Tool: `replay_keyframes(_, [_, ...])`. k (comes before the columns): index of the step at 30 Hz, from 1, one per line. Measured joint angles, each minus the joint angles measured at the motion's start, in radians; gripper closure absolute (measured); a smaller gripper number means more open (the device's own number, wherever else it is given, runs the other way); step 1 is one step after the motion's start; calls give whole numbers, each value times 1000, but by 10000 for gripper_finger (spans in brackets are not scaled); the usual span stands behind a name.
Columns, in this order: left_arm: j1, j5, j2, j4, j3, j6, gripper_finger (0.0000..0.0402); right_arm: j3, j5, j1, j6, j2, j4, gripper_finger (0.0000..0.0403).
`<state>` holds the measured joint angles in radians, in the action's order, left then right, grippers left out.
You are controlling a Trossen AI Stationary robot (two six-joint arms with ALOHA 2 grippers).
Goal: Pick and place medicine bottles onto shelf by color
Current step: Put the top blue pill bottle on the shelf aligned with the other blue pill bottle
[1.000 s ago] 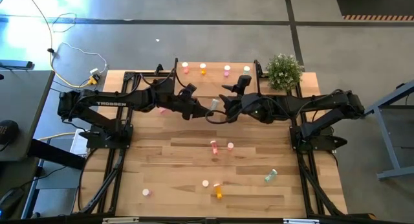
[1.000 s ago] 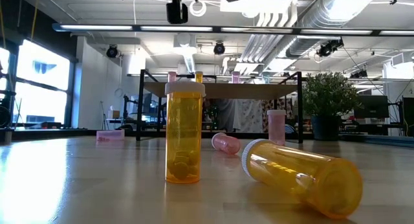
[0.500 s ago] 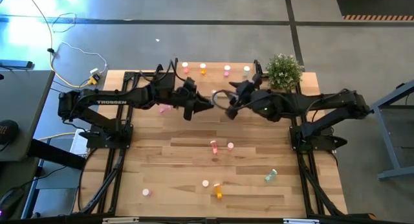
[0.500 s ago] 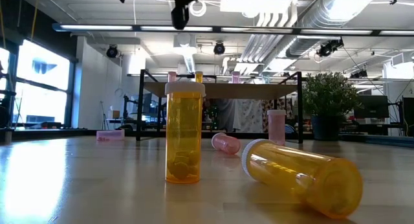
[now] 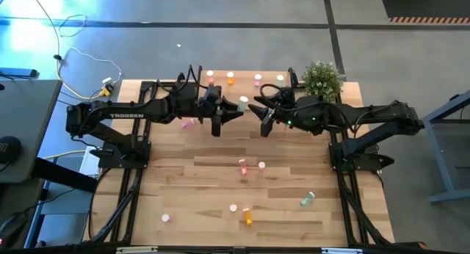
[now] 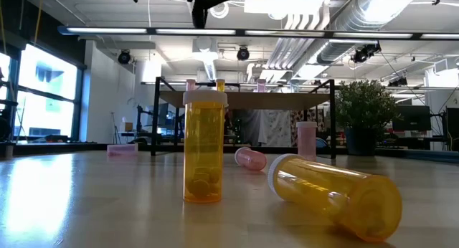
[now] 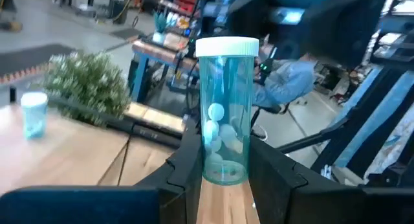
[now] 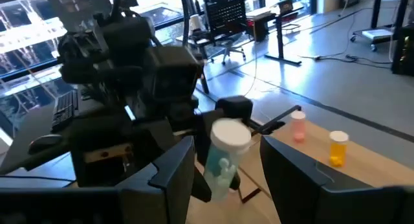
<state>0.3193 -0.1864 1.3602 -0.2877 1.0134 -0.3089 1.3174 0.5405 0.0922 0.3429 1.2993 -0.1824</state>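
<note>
While the teal translucent pill bottle [image 7: 225, 114] stands upright between the jaws of our left gripper [image 5: 233, 113], clenched on its lower half, we hold it in the air above the wooden counter [image 5: 191, 173], near the low wood-topped shelf [image 5: 246, 79] at the far edge. Our right gripper [image 5: 262, 116] faces it from close by, jaws parted and grasping nothing, with the white cap [image 8: 230, 133] showing between its fingers [image 8: 173, 169]. We judge this to be a hand-over point or a pause before the bottle goes to the shelf, where small pink, orange and pale bottles already stand in a row, so a teal one would belong beside its like. The upright grip low on the body keeps the cap free and the base ready to set down. Across the counter, more bottles wait: an orange bottle [image 6: 204, 148] standing, another orange one [image 6: 337, 194] on its side, pink ones farther back. A small green potted plant [image 5: 322, 80] sits at the far corner. Beyond lies a grey floor, bright windows and desks with monitors.
</note>
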Motion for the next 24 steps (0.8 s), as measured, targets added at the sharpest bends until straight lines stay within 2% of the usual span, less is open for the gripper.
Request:
replay_keyframes(5, [-29,35,0,-64,0,28,306,0,-46,2,-8,8,25,236])
replay_keyframes(14, [-67,75,0,-78,0,71,306,0,-125,-1,-39,10,84,236])
replay_keyframes(24, [-86,108,1,-75,-2,93,306,0,-129,-9,-75,52,164,236])
